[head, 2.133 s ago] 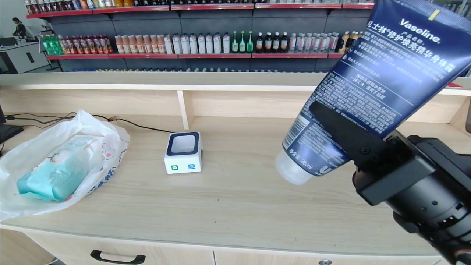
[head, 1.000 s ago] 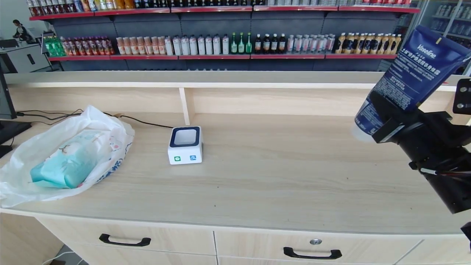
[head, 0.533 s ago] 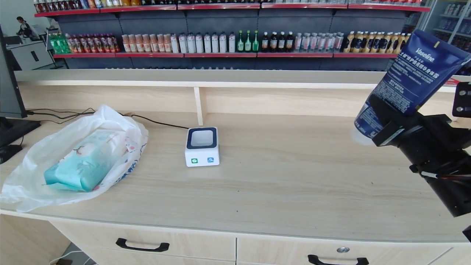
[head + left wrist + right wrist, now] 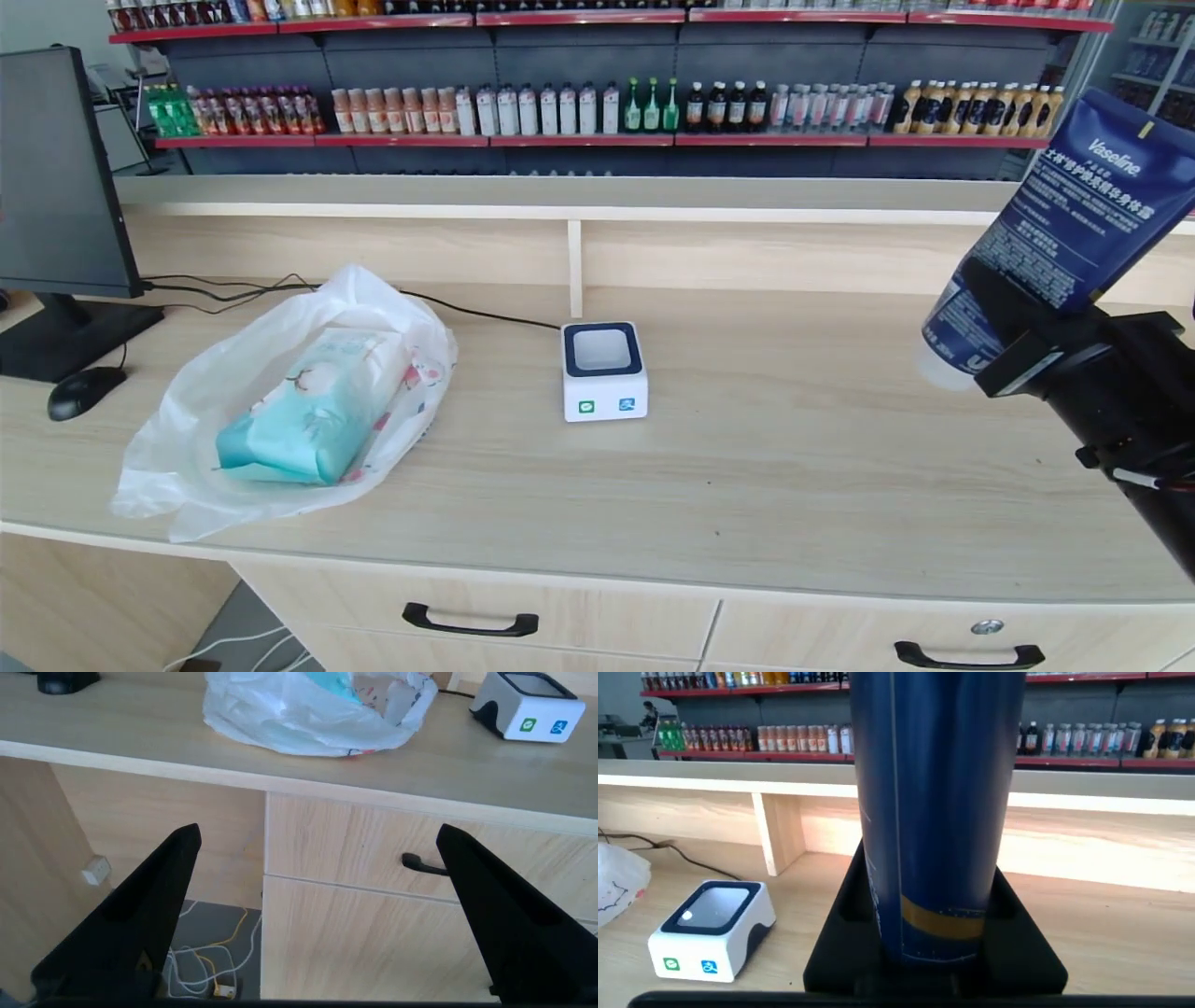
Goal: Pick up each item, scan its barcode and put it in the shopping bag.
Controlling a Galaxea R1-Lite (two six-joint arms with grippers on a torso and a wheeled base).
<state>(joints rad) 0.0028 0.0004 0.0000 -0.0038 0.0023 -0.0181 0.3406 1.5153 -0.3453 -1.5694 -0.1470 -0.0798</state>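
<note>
My right gripper (image 4: 1008, 322) is shut on a dark blue lotion tube (image 4: 1064, 219), held tilted above the counter's right end with its clear cap down. The same tube (image 4: 938, 812) stands between that gripper's black fingers. The white barcode scanner (image 4: 604, 371) sits mid-counter, well to the left of the tube, and appears as scanner (image 4: 712, 930) and scanner (image 4: 526, 705) too. A white shopping bag (image 4: 289, 401) lies on the counter's left part with a teal pack of wipes (image 4: 313, 411) inside. My left gripper (image 4: 322, 915) hangs open below the counter edge, in front of the drawers, with nothing in it.
A monitor (image 4: 56, 187) and a black mouse (image 4: 84, 390) stand at the far left, with cables (image 4: 233, 283) running behind the bag. A raised wooden ledge (image 4: 579, 224) backs the counter. Drawers with black handles (image 4: 470, 622) sit below. Stocked shelves fill the background.
The head camera has panned left, so the monitor and mouse came into view. The right gripper with the tube drew back from close to the camera toward the counter's right end.
</note>
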